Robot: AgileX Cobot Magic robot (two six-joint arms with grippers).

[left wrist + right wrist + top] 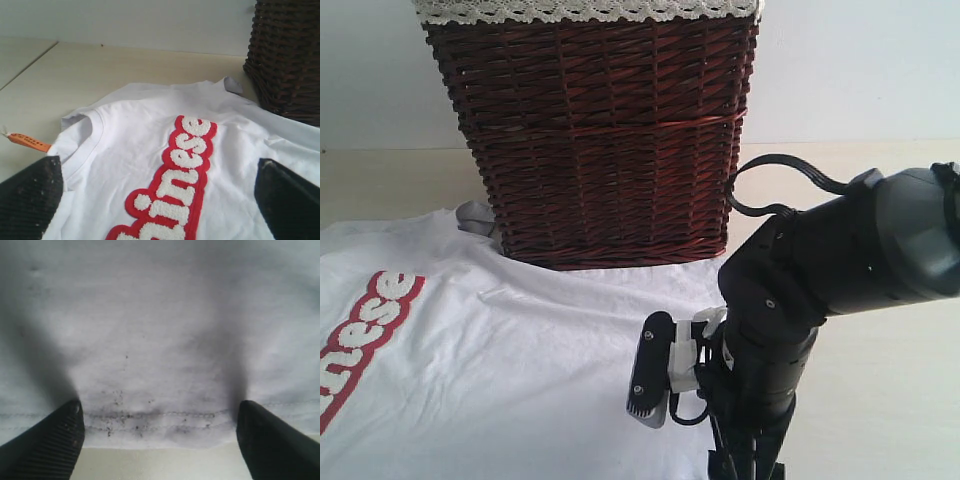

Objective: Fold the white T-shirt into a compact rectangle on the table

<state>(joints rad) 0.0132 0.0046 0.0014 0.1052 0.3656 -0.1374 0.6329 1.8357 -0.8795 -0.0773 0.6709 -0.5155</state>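
White T-shirt [520,350] lying flat on the table [880,400] in front of the wicker basket [590,150], with both grippers spread wide and holding nothing.

The exterior view cuts off much of the shirt, and the right arm hides its part below the basket's right corner. The red patch [175,185] reads only partly. The left gripper [160,167] hovers over it, and an orange tag [27,141] pokes out at the collar, far from the basket. The right gripper [160,412] straddles a speckled hem; contact is unclear. The basket's top with its lace liner [590,10] is cropped. The tabletop is pale cream and the wall [850,70] behind the basket is plain.
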